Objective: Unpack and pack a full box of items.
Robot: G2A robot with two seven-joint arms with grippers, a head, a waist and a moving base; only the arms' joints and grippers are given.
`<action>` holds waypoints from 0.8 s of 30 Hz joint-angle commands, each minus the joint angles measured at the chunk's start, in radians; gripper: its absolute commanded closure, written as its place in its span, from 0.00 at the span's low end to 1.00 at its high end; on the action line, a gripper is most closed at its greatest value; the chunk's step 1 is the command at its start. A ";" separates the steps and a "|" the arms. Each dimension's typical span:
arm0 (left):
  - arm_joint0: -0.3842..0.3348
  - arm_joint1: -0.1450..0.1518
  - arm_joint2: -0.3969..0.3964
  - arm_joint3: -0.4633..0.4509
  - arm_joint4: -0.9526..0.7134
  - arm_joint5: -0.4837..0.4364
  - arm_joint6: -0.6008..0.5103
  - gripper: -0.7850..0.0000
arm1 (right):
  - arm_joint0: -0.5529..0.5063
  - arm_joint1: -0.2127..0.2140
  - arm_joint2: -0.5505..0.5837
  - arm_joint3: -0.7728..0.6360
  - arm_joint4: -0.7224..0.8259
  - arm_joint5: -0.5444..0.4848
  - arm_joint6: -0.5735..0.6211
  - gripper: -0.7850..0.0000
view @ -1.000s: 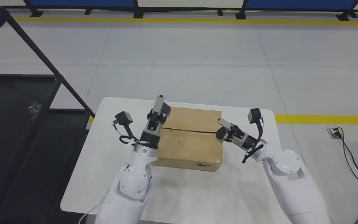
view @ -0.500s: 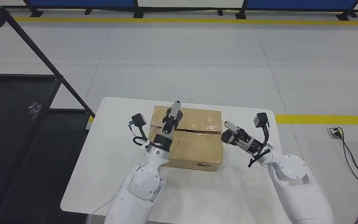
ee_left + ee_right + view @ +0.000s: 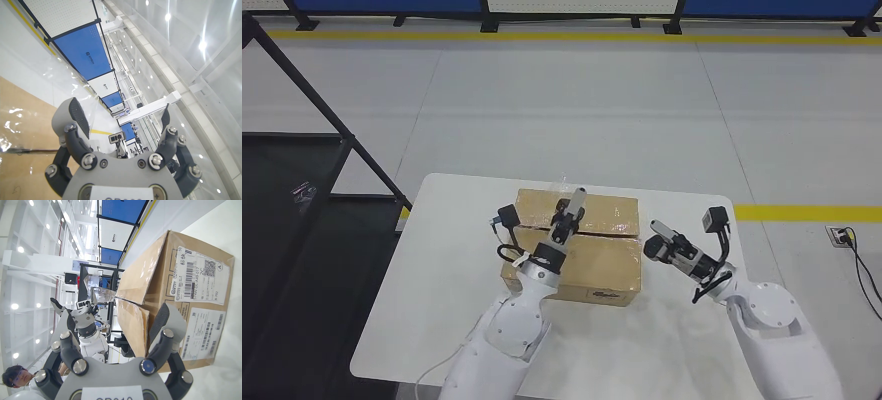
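A taped brown cardboard box (image 3: 587,262) with shipping labels on its side (image 3: 198,279) stands in the middle of the white table (image 3: 442,300); its top flaps lie nearly shut along a centre seam. My left gripper (image 3: 575,200) hovers over the top of the box near the seam, fingers wide open (image 3: 121,106). A strip of clear tape (image 3: 73,83) rises from the box top (image 3: 22,117) and clings by one finger (image 3: 79,117); the same tape (image 3: 100,289) shows in the right wrist view. My right gripper (image 3: 654,236) sits open (image 3: 117,313) just off the box's right end.
A dark metal frame (image 3: 312,180) stands left of the table. Bare table surface lies in front of the box and to its left. A yellow floor line (image 3: 802,212) runs beyond the table's right edge.
My left gripper has travelled rightward along the box top from its left edge toward the middle, with the clear tape lifting up. My right gripper has backed a little away from the box.
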 commanded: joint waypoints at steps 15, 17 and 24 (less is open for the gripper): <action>-0.053 -0.032 0.055 0.104 0.023 0.010 0.007 0.00 | -0.015 0.009 0.014 0.010 0.017 -0.016 0.003 0.00; -0.056 -0.036 0.062 0.113 0.030 0.008 0.007 0.00 | -0.015 0.009 0.014 0.012 0.018 -0.018 0.003 0.00; -0.058 -0.046 0.077 0.134 0.050 0.001 0.008 0.00 | -0.009 0.011 0.012 0.025 0.026 -0.025 0.006 0.00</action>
